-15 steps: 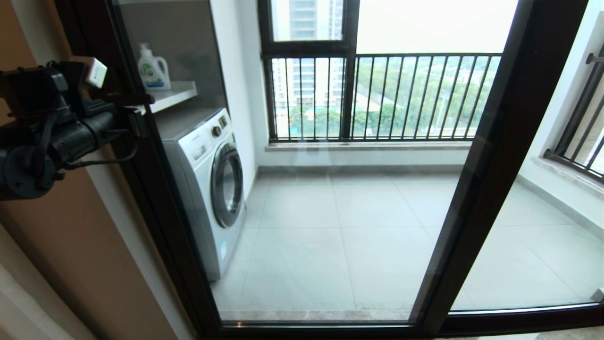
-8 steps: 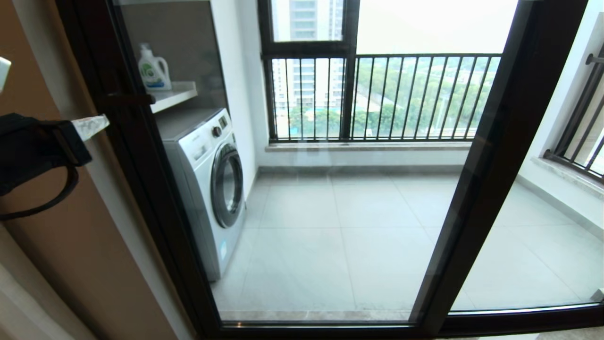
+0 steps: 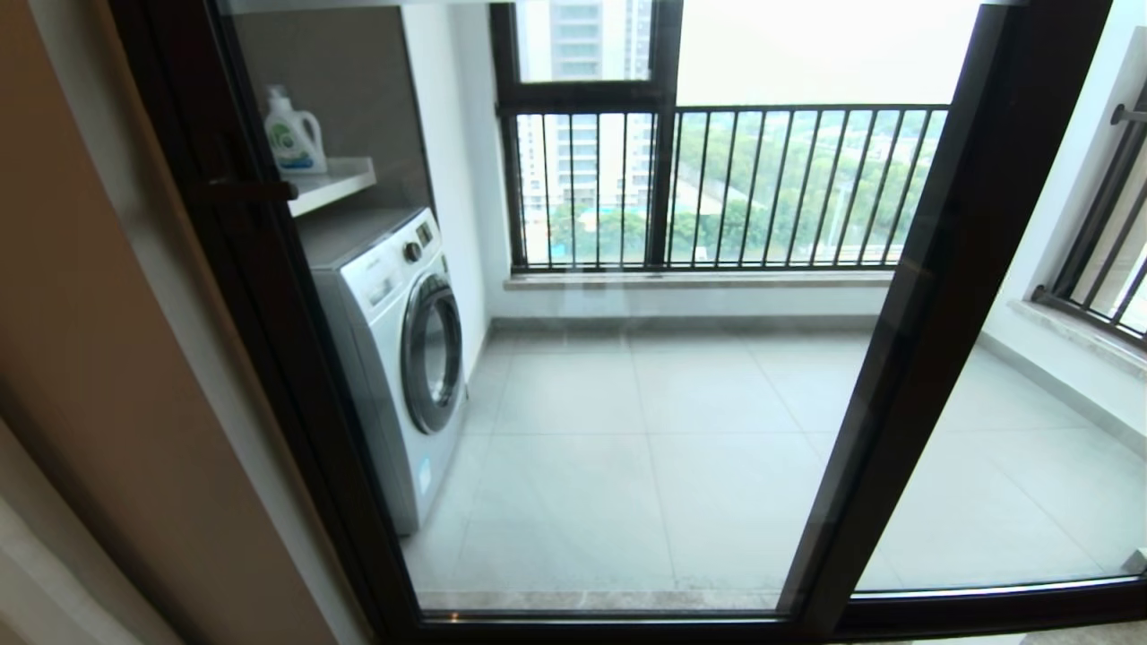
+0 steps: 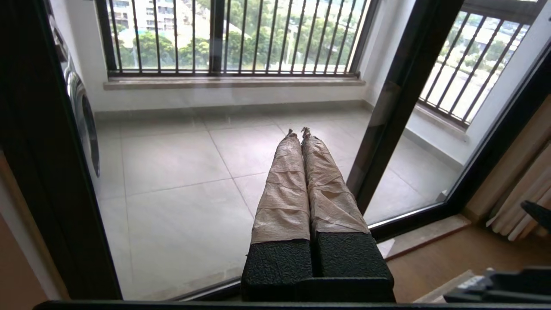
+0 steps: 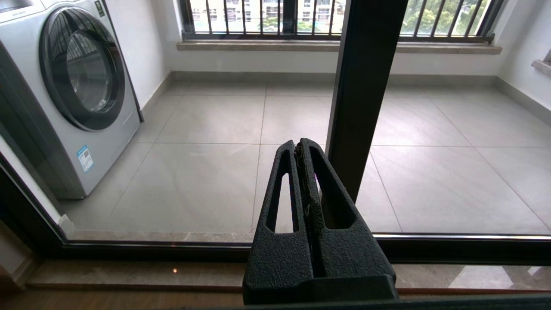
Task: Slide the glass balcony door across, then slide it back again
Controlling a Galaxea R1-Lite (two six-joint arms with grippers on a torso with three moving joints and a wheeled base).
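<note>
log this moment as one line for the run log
door: shut against left jamb | handle: untouched | left gripper: shut, empty, back from door | right gripper: shut, empty, parked low

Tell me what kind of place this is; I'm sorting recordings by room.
Likely a flat's enclosed laundry balcony, seen from indoors through the glass balcony door. A washing machine stands under a shelf with a detergent bottle, and a railed window overlooks trees and towers.
</note>
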